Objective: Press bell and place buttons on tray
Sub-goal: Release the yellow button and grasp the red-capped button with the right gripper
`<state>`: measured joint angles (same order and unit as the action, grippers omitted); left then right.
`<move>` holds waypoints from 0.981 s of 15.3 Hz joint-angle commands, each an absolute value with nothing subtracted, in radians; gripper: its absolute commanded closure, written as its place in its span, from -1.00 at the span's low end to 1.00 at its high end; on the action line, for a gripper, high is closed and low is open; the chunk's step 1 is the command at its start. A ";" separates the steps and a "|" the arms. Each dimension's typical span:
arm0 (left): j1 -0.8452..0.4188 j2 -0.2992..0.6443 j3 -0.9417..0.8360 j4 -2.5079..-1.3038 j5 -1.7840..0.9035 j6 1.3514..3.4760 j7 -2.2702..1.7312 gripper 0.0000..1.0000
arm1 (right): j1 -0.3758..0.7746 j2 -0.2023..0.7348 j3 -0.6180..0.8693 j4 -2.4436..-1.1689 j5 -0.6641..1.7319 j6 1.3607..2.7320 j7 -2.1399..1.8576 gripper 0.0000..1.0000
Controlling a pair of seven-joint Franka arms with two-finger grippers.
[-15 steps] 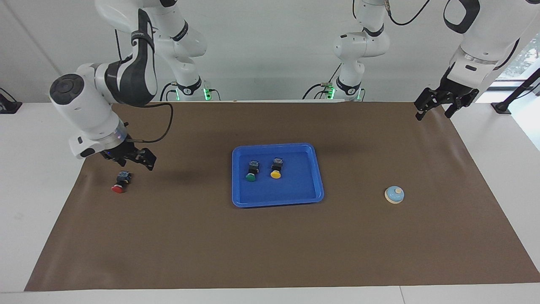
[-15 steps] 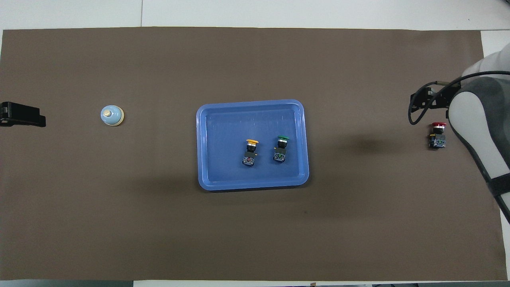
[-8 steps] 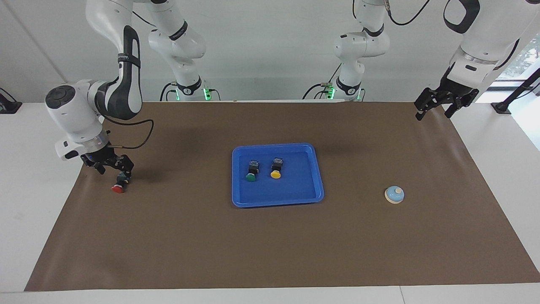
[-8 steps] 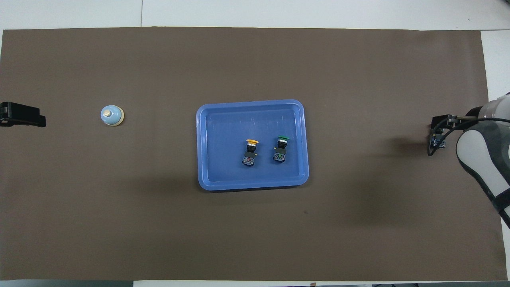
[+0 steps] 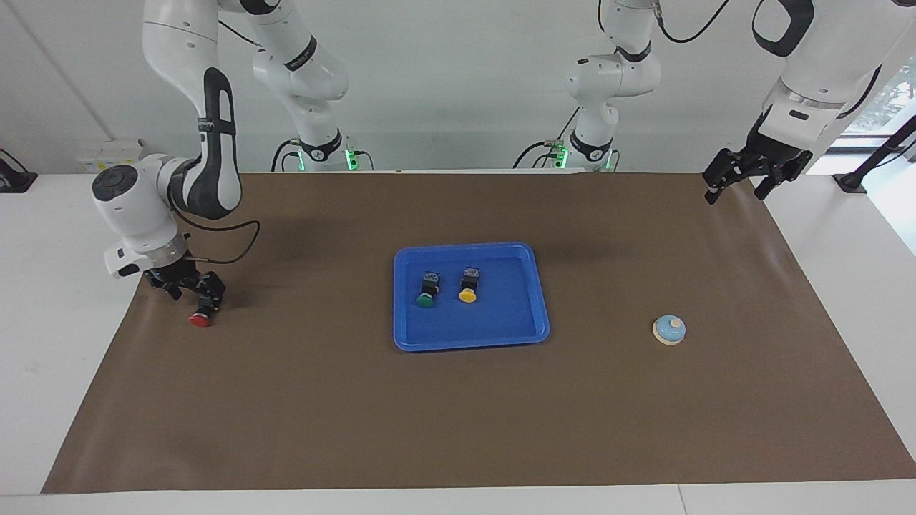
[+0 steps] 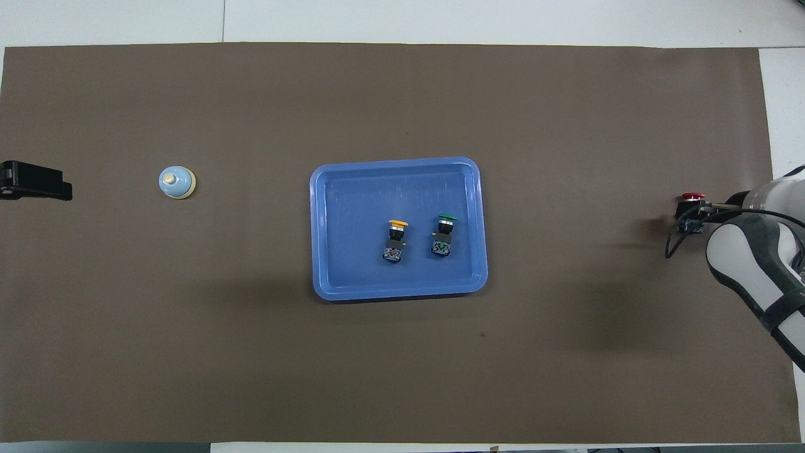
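Here the right gripper (image 5: 192, 292), fingers wide, brackets the red button (image 5: 200, 319) at the right arm's end of the desk, where an off-centre closure could flip it; the left gripper (image 5: 741, 179) waits open.

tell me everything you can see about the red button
The red button is a small push-button with a round red cap and a black-and-blue body, plastic by the look of it. It lies on its side on the brown mat at the right arm's end of the table, cap pointing away from the robots. The right gripper is down over its body, fingers open; whether they touch it cannot be told. It is not on the tray.
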<state>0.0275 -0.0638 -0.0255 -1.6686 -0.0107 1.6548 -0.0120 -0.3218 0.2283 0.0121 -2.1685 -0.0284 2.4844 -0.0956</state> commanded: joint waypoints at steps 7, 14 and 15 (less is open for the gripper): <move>0.021 -0.072 -0.020 -1.678 0.003 1.655 -0.009 -1.00 | -0.328 0.222 0.028 -2.207 -0.041 2.528 -0.123 1.00; 0.020 -0.072 -0.020 -1.678 0.003 1.655 -0.009 -1.00 | -0.256 0.199 0.038 -2.107 -0.031 2.369 -0.117 1.00; 0.020 -0.072 -0.020 -1.678 0.003 1.655 -0.009 -1.00 | -0.226 0.199 0.041 -2.056 -0.025 2.302 -0.104 1.00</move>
